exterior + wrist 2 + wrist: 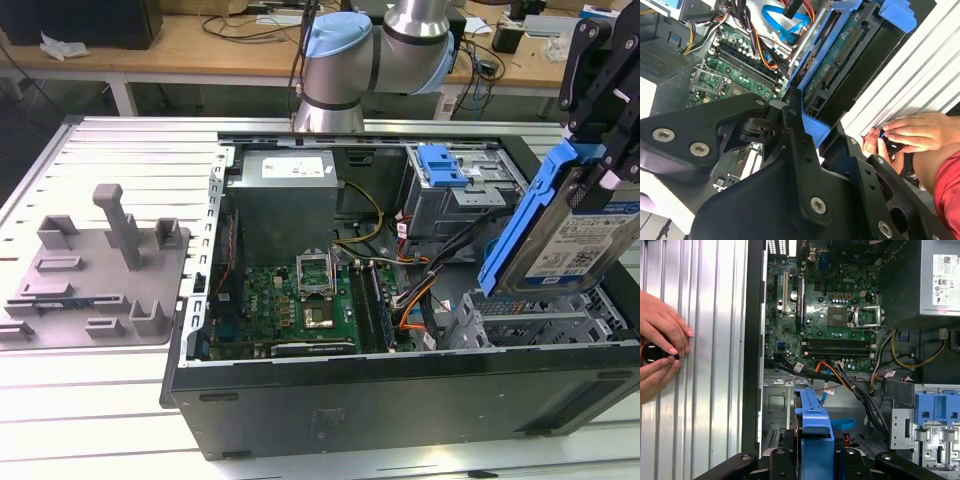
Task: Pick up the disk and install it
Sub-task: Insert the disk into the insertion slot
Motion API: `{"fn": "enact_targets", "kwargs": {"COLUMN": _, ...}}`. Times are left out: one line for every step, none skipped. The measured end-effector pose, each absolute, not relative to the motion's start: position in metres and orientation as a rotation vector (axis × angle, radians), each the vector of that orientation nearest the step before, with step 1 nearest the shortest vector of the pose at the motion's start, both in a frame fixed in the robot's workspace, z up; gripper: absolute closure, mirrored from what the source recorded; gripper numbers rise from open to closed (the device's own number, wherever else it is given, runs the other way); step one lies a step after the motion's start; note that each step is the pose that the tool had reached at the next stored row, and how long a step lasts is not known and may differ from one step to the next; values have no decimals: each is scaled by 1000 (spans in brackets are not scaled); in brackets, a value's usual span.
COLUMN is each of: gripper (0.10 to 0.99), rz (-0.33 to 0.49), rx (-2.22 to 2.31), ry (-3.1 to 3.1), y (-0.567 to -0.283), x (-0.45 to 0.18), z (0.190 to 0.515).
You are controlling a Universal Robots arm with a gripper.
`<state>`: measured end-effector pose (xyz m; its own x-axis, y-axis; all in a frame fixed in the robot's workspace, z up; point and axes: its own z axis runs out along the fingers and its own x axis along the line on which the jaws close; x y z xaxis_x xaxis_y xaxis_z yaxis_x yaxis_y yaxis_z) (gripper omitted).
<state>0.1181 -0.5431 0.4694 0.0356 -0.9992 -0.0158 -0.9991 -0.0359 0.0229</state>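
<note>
- Disk (572, 235) is hanging tilted in the air above the open computer case (400, 410), with the gripper (605, 170) pinching it near its upper end.
- Straight below the gripper, the metal drive cage (540, 325) is standing open, and the disk is not touching it.
- To my eye, doing this step well is going to mean squaring the tilted disk to the cage while keeping the grip firm.
- It is also going to mean steering the carrier's edges clear of the cables (425, 295) bunching beside the cage.
- A person's hands (660, 340) are resting on the ribbed desk (715, 365) off to the gripper's side, just outside the case wall, so I'd be keeping the arm's motion slow.
- The disk is showing a flat silver body with a white-and-blue label, and a blue plastic carrier is framing its edge.
- In the second wrist view its underside (840, 62) is showing a green circuit board.
</note>
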Motion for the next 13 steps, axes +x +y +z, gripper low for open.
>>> {"fn": "enact_targets", "kwargs": {"gripper": 718, "rz": -43, "rx": 2257, "ry": -2177, "y": -543, "x": 118, "z": 469}}
{"fn": "enact_targets", "kwargs": {"gripper": 718, "rz": -43, "rx": 2257, "ry": -2177, "y": -543, "x": 118, "z": 469}}
{"fn": "enact_targets", "kwargs": {"gripper": 718, "rz": -43, "rx": 2257, "ry": -2177, "y": -543, "x": 118, "z": 468}}
{"fn": "enact_targets", "kwargs": {"gripper": 718, "rz": -43, "rx": 2257, "ry": -2177, "y": -543, "x": 118, "z": 468}}
{"fn": "enact_targets", "kwargs": {"gripper": 718, "rz": -43, "rx": 2257, "ry": -2177, "y": -544, "x": 118, "z": 468}}
{"fn": "enact_targets", "kwargs": {"gripper": 718, "rz": -43, "rx": 2257, "ry": -2177, "y": -544, "x": 118, "z": 467}}
{"fn": "enact_targets", "kwargs": {"gripper": 718, "rz": -43, "rx": 2257, "ry": -2177, "y": -544, "x": 118, "z": 467}}
{"fn": "enact_targets", "kwargs": {"gripper": 718, "rz": -43, "rx": 2257, "ry": -2177, "y": -544, "x": 118, "z": 466}}
{"fn": "enact_targets", "kwargs": {"gripper": 718, "rz": -43, "rx": 2257, "ry": -2177, "y": -544, "x": 118, "z": 466}}
{"fn": "enact_targets", "kwargs": {"gripper": 718, "rz": -43, "rx": 2257, "ry": -2177, "y": -544, "x": 118, "z": 466}}
{"fn": "enact_targets", "kwargs": {"gripper": 718, "rz": -43, "rx": 2257, "ry": -2177, "y": -544, "x": 118, "z": 465}}
{"fn": "enact_targets", "kwargs": {"gripper": 718, "rz": -43, "rx": 2257, "ry": -2177, "y": -544, "x": 118, "z": 465}}
{"fn": "enact_targets", "kwargs": {"gripper": 718, "rz": -43, "rx": 2257, "ry": -2177, "y": -544, "x": 118, "z": 465}}
